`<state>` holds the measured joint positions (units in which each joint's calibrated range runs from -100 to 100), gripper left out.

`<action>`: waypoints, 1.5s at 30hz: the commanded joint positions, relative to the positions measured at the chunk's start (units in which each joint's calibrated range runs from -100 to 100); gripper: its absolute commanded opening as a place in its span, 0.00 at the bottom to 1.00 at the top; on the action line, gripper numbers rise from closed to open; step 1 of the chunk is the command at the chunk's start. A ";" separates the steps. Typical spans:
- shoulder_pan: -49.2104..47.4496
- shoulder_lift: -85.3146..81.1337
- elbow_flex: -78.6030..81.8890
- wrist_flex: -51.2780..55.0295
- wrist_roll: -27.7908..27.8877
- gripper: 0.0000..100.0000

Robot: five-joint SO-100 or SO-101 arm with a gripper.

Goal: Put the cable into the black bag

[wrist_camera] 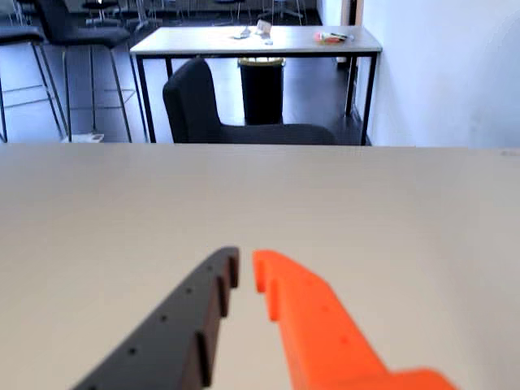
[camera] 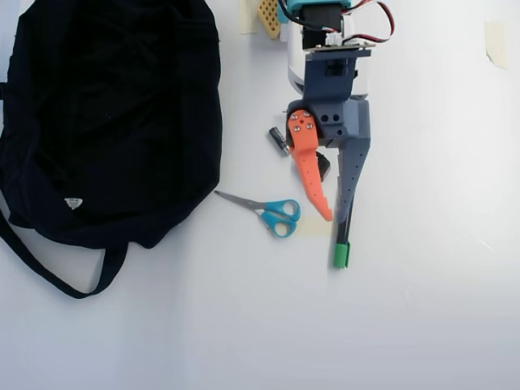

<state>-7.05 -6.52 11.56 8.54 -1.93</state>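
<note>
The black bag (camera: 114,122) lies slumped at the left of the white table in the overhead view, with its strap trailing toward the front. No cable shows in either view except the arm's own wires. My gripper (camera: 335,221) hangs over the table to the right of the bag, well apart from it. Its orange finger and dark finger stand almost together with nothing between them. In the wrist view the gripper (wrist_camera: 244,264) points over bare table top, and the bag is out of view.
Blue-handled scissors (camera: 272,213) lie between the bag and the gripper. A dark pen with a green cap (camera: 340,254) lies under the dark finger. A small black cylinder (camera: 278,140) sits just left of the orange finger. Beyond the table edge stand a chair (wrist_camera: 203,110) and another table (wrist_camera: 203,41).
</note>
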 commanded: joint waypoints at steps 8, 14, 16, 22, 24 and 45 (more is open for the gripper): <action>0.17 -1.37 -1.94 0.93 0.41 0.02; 0.10 -1.45 -2.30 5.24 1.04 0.02; 0.40 -1.53 -2.93 7.73 1.04 0.02; 0.10 -4.44 -3.38 18.85 1.04 0.02; -0.05 -6.10 -3.65 23.67 1.04 0.02; -2.67 -13.73 -3.56 79.57 0.46 0.02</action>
<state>-8.74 -19.22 10.77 78.70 -1.29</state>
